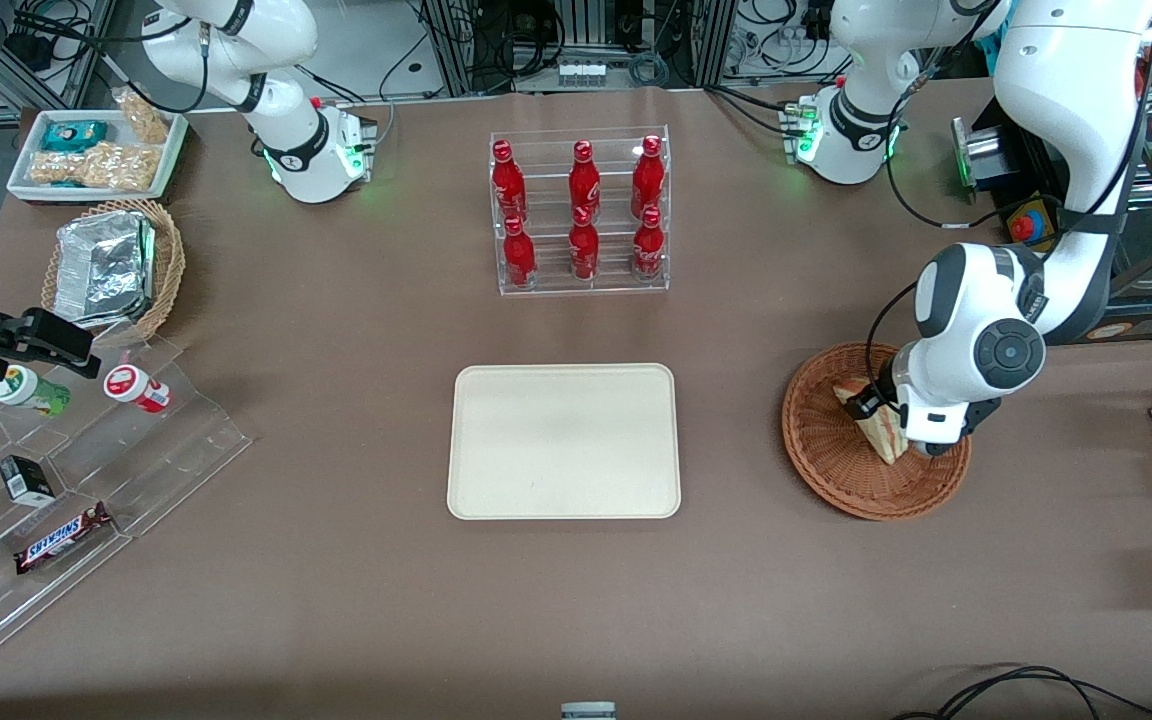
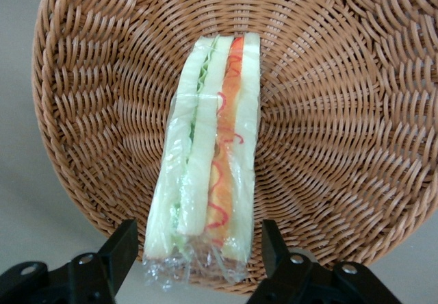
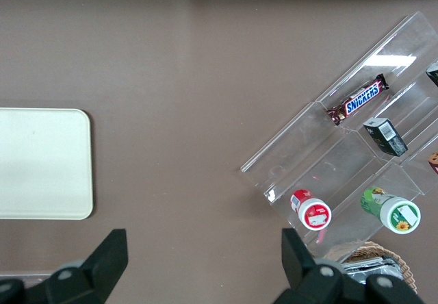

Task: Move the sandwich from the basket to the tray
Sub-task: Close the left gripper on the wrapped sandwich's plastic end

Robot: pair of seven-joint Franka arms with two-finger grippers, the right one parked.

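Note:
The sandwich [image 2: 209, 153], wrapped in clear film, stands on edge in the reddish-brown wicker basket [image 2: 328, 112], showing white bread with orange and green filling. My left gripper [image 2: 198, 235] is open and low over the basket, one finger on each side of the sandwich's end, with a small gap on both sides. From the front, the basket [image 1: 831, 470] sits toward the working arm's end of the table, with the sandwich [image 1: 879, 432] partly hidden by the gripper [image 1: 894, 438]. The cream tray [image 1: 564, 440] lies beside the basket at the table's middle, with nothing on it.
A clear rack of red bottles [image 1: 581, 215] stands farther from the camera than the tray. Toward the parked arm's end are a stepped acrylic display with snacks [image 1: 86, 480], a tan basket with foil containers [image 1: 116, 265] and a white tray of snack packets [image 1: 96, 150].

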